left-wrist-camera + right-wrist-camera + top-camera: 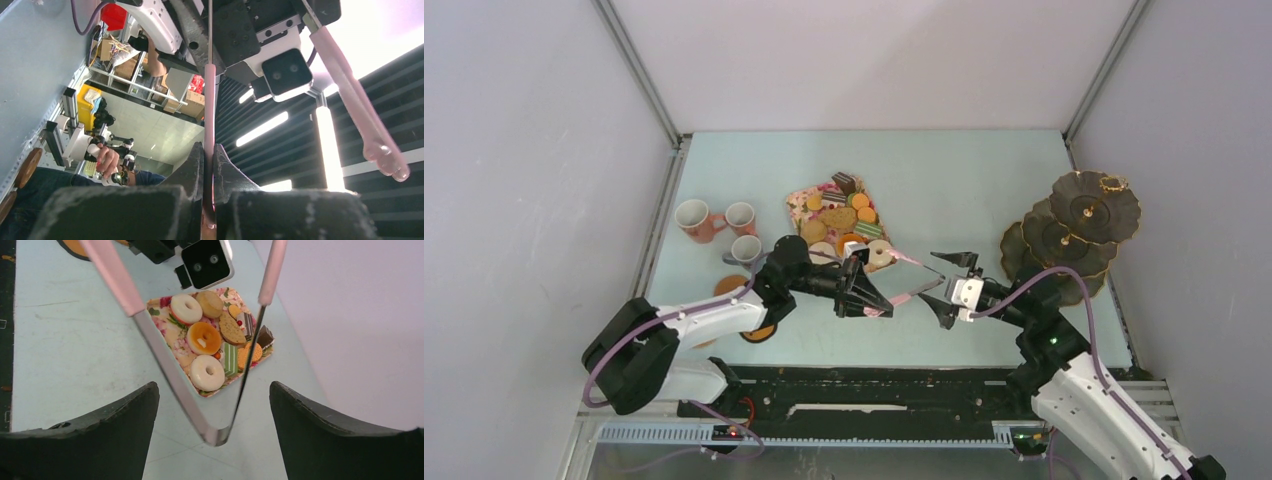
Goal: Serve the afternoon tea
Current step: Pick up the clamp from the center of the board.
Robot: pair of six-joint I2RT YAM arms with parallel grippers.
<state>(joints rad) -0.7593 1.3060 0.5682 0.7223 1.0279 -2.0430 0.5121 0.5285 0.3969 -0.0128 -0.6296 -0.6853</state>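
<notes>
Donuts, biscuits and cake slices [844, 225] lie on a floral tray [796, 197]; in the right wrist view a white donut [206, 372] is nearest. Two pink mugs [692, 218] and a grey mug [746, 249] stand at the left, with round coasters [731, 285] close by. The dark three-tier stand [1074, 230] is at the right. My left gripper [864, 297] is shut on one arm of the pink tongs [209, 100], held above the table. My right gripper [214, 390] is open, with the tongs' metal hinge [216, 435] between its fingers, not touching them.
The tongs' free arm [360, 110] splays out to the side. Side walls stand along the table's left and right edges, and the stand sits hard against the right wall. A second coaster [759, 332] lies under my left arm.
</notes>
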